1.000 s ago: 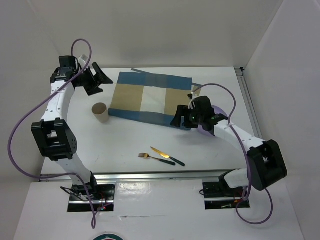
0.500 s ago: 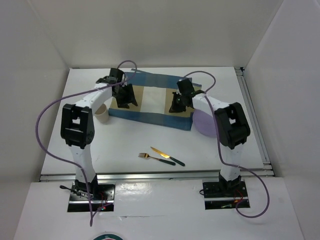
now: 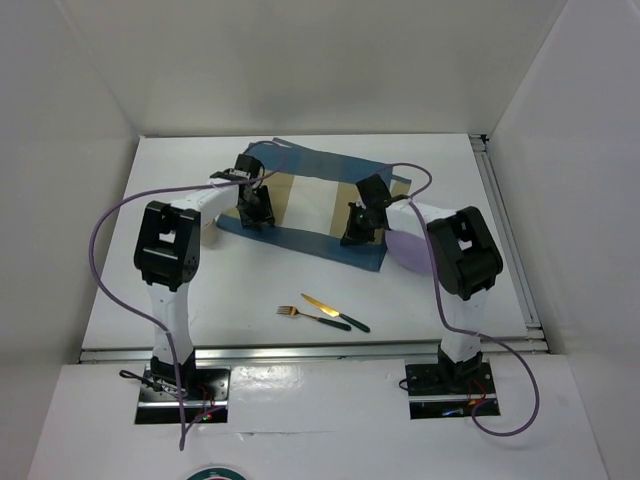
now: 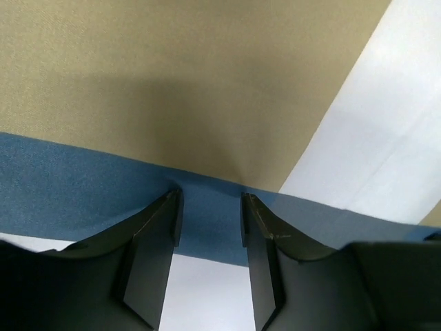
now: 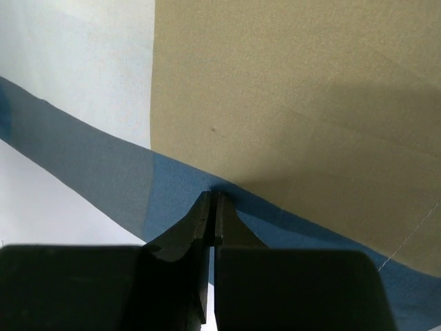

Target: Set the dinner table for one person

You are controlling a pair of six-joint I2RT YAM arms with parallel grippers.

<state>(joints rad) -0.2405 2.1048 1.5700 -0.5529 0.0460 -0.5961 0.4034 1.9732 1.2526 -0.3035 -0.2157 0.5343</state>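
placemat (image 3: 310,200) lies on far-middle of counter (image 3: 260,280), long axis left-right; its blue hem (image 5: 89,172) faces both arms; right jaws clenched, pinching hem near right end; left jaws straddle hem near left end, apart, no grip yet

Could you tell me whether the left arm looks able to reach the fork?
Probably yes: the fork lies uncovered near the dinner table's front, and the left gripper, jaws apart over the placemat's near edge, seems to hold nothing.
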